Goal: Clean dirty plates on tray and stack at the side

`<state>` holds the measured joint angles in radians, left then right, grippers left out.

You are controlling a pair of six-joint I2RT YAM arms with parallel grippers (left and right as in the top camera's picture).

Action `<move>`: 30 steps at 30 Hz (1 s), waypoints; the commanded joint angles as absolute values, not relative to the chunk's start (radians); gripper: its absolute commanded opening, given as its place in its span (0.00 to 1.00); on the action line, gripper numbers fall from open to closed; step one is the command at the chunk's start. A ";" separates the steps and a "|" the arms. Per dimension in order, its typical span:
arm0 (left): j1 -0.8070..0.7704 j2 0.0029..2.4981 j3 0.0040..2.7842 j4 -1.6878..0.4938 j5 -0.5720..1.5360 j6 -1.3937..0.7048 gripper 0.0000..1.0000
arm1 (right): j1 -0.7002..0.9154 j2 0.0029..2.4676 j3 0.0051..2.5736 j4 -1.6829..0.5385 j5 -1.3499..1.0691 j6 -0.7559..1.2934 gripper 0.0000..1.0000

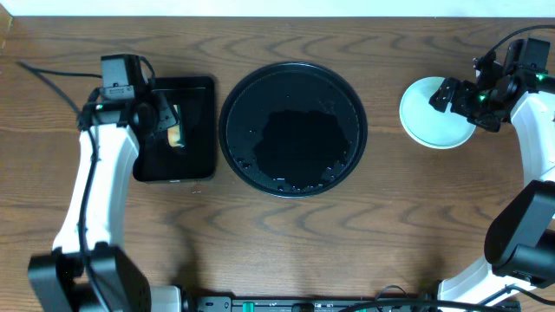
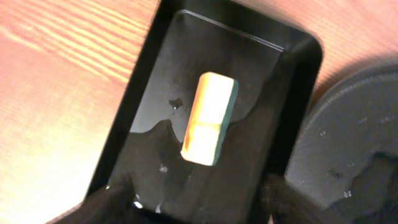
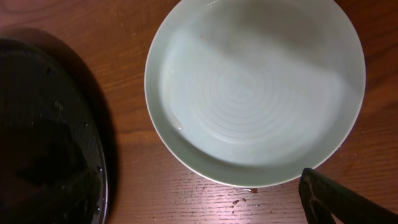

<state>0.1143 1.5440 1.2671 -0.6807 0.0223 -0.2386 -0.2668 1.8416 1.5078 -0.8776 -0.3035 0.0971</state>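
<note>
One round black tray (image 1: 292, 128) lies at the middle of the counter (image 1: 364, 234) and reaches nearest to the arm bases. It is glossy, has a raised rim, and carries water beads and a wet sheen, thickest from 5 to 8 o'clock.

At the tray's 9 o'clock, just beside it, lies one smaller rectangular black tray (image 1: 198, 156). One sponge (image 2: 210, 118), yellow with a green face, rests in it on its long edge, with a shallow puddle at its 7 o'clock. The left gripper (image 2: 200, 204) hangs over this tray, released. Its two fingers (image 2: 109, 208) show only as dark blurred tips at the lower edge of the left wrist view, spread wide and clear of the sponge.

At the round tray's 3 o'clock, well apart from it, one plate (image 1: 425, 117) sits on the counter. It is pale mint-green, round and shallow, with faint rings on its floor, and it looks clean. A second edge shows below its rim from 6 to 8 o'clock, so perhaps other plates lie under it, though I cannot count them. The right gripper (image 1: 453, 97) hovers over the plate's 2 o'clock side, spread open and grasping nothing. Both fingers enter the right wrist view, cut off at the corners.
</note>
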 commanded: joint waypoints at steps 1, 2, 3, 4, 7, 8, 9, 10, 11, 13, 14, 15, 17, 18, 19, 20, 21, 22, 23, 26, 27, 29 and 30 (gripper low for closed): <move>0.114 1.487 1.258 -0.692 0.014 -0.249 0.80 | -0.262 1.833 1.501 -0.879 -0.315 0.088 0.99; 0.114 1.478 1.258 -0.692 0.014 -0.249 0.80 | -0.262 1.833 1.501 -0.879 -0.315 0.088 0.99; 0.114 1.472 1.258 -0.692 0.014 -0.249 0.80 | -0.262 1.833 1.501 -0.879 -0.315 0.088 0.99; 0.114 1.468 1.258 -0.692 0.014 -0.249 0.81 | -0.262 1.833 1.501 -0.879 -0.315 0.088 0.99; 0.114 1.470 1.258 -0.692 0.014 -0.249 0.81 | -0.262 1.833 1.501 -0.879 -0.315 0.088 0.99; 0.114 1.470 1.258 -0.692 0.014 -0.249 0.81 | -0.262 1.833 1.501 -0.879 -0.315 0.088 0.99; 0.114 1.470 1.258 -0.692 0.014 -0.249 0.81 | -0.262 1.833 1.501 -0.879 -0.315 0.088 0.99; 0.114 1.470 1.258 -0.692 0.014 -0.249 0.81 | -0.262 1.833 1.501 -0.879 -0.315 0.088 0.99; 0.114 1.470 1.258 -0.692 0.014 -0.249 0.81 | -0.262 1.833 1.501 -0.879 -0.315 0.088 0.99; 0.114 1.470 1.258 -0.692 0.014 -0.249 0.82 | -0.262 1.833 1.501 -0.879 -0.315 0.088 0.99; 0.114 1.470 1.258 -0.692 0.014 -0.249 0.82 | -0.262 1.833 1.501 -0.879 -0.315 0.088 0.99; 0.114 1.470 1.258 -0.692 0.014 -0.249 0.82 | -0.262 1.833 1.501 -0.879 -0.315 0.088 0.99; 0.114 1.470 1.258 -0.692 0.014 -0.249 0.82 | -0.262 1.833 1.501 -0.879 -0.315 0.088 0.99; 0.114 1.470 1.258 -0.692 0.014 -0.249 0.82 | -0.262 1.833 1.501 -0.879 -0.315 0.088 0.99; 0.114 1.470 1.258 -0.692 0.014 -0.249 0.82 | -0.262 1.833 1.501 -0.879 -0.315 0.088 0.99; 0.114 1.470 1.258 -0.692 0.014 -0.249 0.82 | -0.262 1.833 1.501 -0.879 -0.315 0.088 0.99; 0.114 1.470 1.258 -0.692 0.014 -0.249 0.82 | -0.262 1.834 1.501 -0.879 -0.315 0.088 0.99; 0.114 1.470 1.258 -0.692 0.014 -0.249 0.82 | -0.262 1.834 1.501 -0.878 -0.315 0.088 0.99; 0.114 1.470 1.258 -0.692 0.014 -0.249 0.82 | -0.260 1.832 1.501 -0.878 -0.315 0.088 0.99; 0.114 1.470 1.258 -0.692 0.014 -0.249 0.82 | -0.254 1.812 1.501 -0.879 -0.314 0.088 0.99; 0.114 1.470 1.258 -0.692 0.014 -0.249 0.82 | -0.252 1.795 1.501 -0.879 -0.314 0.088 0.99; 0.114 1.470 1.258 -0.692 0.014 -0.249 0.82 | -0.239 1.733 1.501 -0.879 -0.313 0.088 0.99; 0.114 1.470 1.258 -0.692 0.014 -0.249 0.82 | -0.228 1.695 1.501 -0.879 -0.314 0.088 0.99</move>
<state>0.1143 1.4715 1.2671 -0.6884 0.0227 -0.2401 -0.2604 1.8107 1.4994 -0.8787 -0.3016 0.0975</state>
